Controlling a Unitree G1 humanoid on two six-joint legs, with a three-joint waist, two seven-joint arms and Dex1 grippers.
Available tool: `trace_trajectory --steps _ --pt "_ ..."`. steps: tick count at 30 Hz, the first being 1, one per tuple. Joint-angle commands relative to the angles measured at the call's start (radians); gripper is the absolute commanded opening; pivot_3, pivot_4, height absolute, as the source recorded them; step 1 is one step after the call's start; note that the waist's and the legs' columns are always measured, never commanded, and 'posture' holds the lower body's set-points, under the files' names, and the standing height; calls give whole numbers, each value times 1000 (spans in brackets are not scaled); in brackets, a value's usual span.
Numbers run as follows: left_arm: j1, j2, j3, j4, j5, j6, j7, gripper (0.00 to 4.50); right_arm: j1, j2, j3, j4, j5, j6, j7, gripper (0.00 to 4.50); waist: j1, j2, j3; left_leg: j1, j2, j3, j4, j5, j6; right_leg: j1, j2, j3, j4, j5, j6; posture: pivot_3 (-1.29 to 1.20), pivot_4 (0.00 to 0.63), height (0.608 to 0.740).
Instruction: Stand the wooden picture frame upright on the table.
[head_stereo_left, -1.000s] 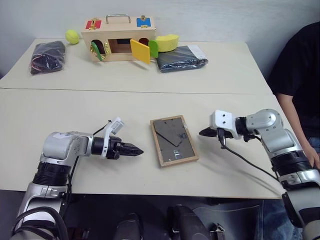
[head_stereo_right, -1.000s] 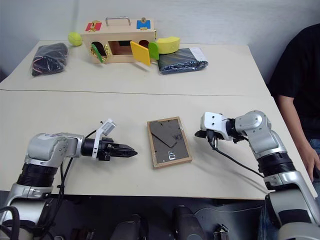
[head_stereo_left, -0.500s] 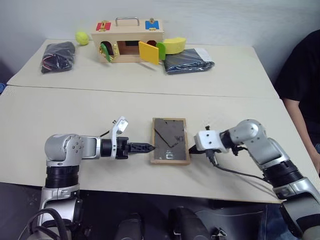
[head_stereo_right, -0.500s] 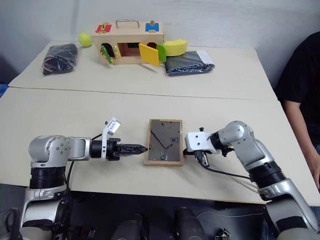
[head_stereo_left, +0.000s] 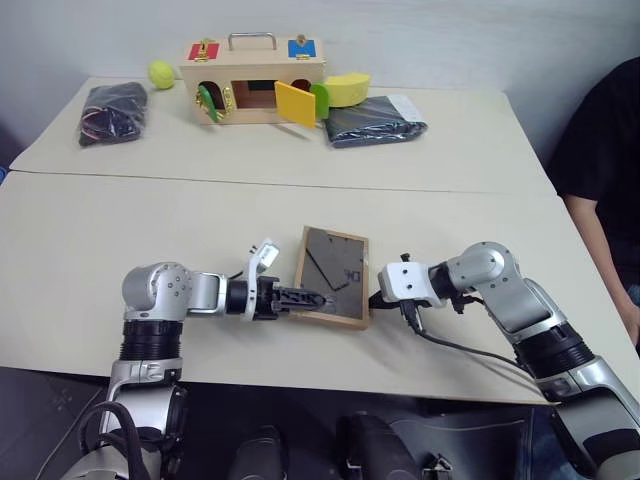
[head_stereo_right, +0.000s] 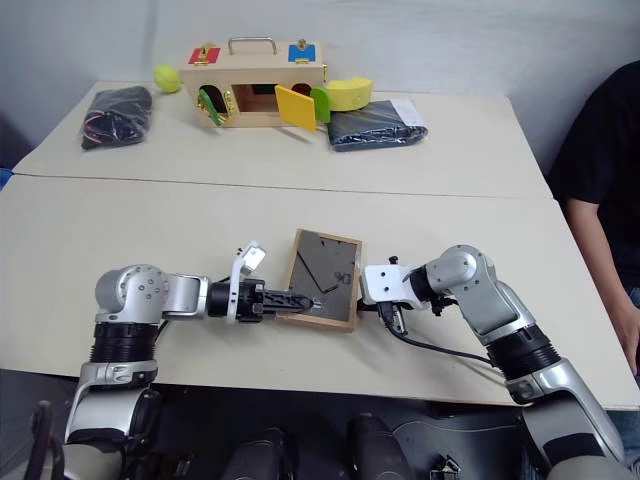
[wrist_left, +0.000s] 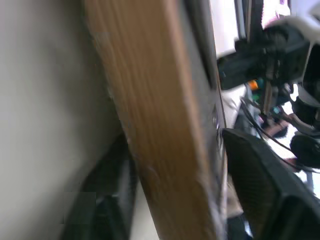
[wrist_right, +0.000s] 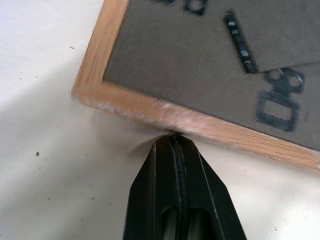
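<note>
Both grippers have closed in: left gripper (head_stereo_left: 312, 298) straddles the wooden picture frame's (head_stereo_left: 333, 274) lifted left edge, shut right gripper (wrist_right: 175, 145) bracing opposite.

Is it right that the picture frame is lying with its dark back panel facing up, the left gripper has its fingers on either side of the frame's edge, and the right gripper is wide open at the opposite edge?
Not quite: the right gripper is shut, its tips pressed together against the wooden picture frame, as the right wrist view shows. The dark back does face up, and the left gripper straddles the frame's edge.
</note>
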Motion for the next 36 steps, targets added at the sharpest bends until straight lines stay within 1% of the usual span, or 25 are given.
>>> trace_trajectory --steps 1,3,6,8,9,11,13,15,17,20,21,25,30,32,34,36 --pt "-36 -8 4 21 -38 0 20 1319 5 18 1 -51 3 15 -25 0 -1 0 0 0 0 0 0 0 0 0 0 0 0 0 0 0 150 740" --pt "-52 -6 27 35 -33 0 32 1285 11 14 -1 -57 -3 12 -36 0 -3 0 0 0 0 0 0 0 0 0 0 0 0 0 0 0 150 740" --pt "-63 21 57 43 -47 0 29 1285 34 -26 -35 -82 8 31 -40 0 -3 0 0 0 0 0 0 0 0 0 0 0 0 0 0 0 150 740" --pt "-63 52 70 37 -68 0 22 1285 61 -80 -90 -134 75 101 0 366 -2 0 0 0 0 0 0 0 0 -1 0 0 0 0 0 0 150 740" --pt "-61 63 73 32 -78 0 22 1285 74 -103 -112 -161 109 134 21 601 0 0 0 -1 0 0 0 0 0 -1 0 0 0 0 0 0 150 740" --pt "-47 96 74 0 -105 0 16 1285 86 -140 -192 -245 238 269 49 1235 0 0 1 -2 0 0 0 0 0 -2 0 0 0 0 0 0 150 740" --pt "-29 129 75 -38 -150 0 11 1285 60 -133 -272 -311 366 444 15 1959 -5 -1 1 -2 0 0 -1 0 0 -2 0 0 0 0 0 0 150 740" --pt "-6 160 65 -101 -182 0 4 1285 32 -109 -319 -350 452 574 -32 2603 -9 -1 1 -1 1 0 -1 0 -1 -2 1 0 0 0 0 0 150 740" --pt "8 171 62 -143 -211 0 5 1285 8 -81 -328 -363 494 638 -71 3323 -10 -1 1 -1 1 -1 -1 0 -2 -2 1 0 0 0 -1 0 150 740" --pt "-2 169 67 -174 -248 0 18 1285 -52 -20 -303 -335 509 683 -133 4326 -8 -1 1 -1 1 -1 -1 0 -2 -2 0 0 0 0 -1 0 150 740" --pt "-7 169 68 -185 -261 0 18 1285 -73 6 -284 -316 498 681 -152 4500 -9 -1 1 -2 0 -1 -1 0 -2 -2 0 -1 0 0 -1 0 150 740" --pt "-28 174 57 -226 -282 0 12 1285 -131 81 -232 -254 474 659 -192 4500 -10 -1 1 -3 1 -1 -1 0 -2 -3 1 -1 -1 0 -1 0 150 740" --pt "-33 183 1 -237 -224 -19 10 1285 -163 139 -202 -285 521 677 -184 4500 -10 -1 1 -5 0 -1 -1 0 -1 -5 0 -1 -1 0 -1 0 150 740" --pt "-29 189 -23 -216 -194 -49 6 1285 -168 158 -219 -334 590 729 -174 4500 -10 -1 1 -5 1 -1 -1 0 -1 -5 1 -1 -1 0 -1 0 150 740" --pt "-24 198 -38 -189 -160 -88 1 1285 -172 148 -262 -369 652 783 -179 4500 -10 -1 1 -6 1 -1 -1 0 -1 -6 0 -1 -1 0 -1 0 150 740" --pt "-20 211 -46 -169 -138 -112 -12 1285 -167 110 -295 -381 672 809 -192 4500 -10 -1 1 -7 1 -1 -1 0 -1 -7 0 -1 -1 0 -1 0 150 740"
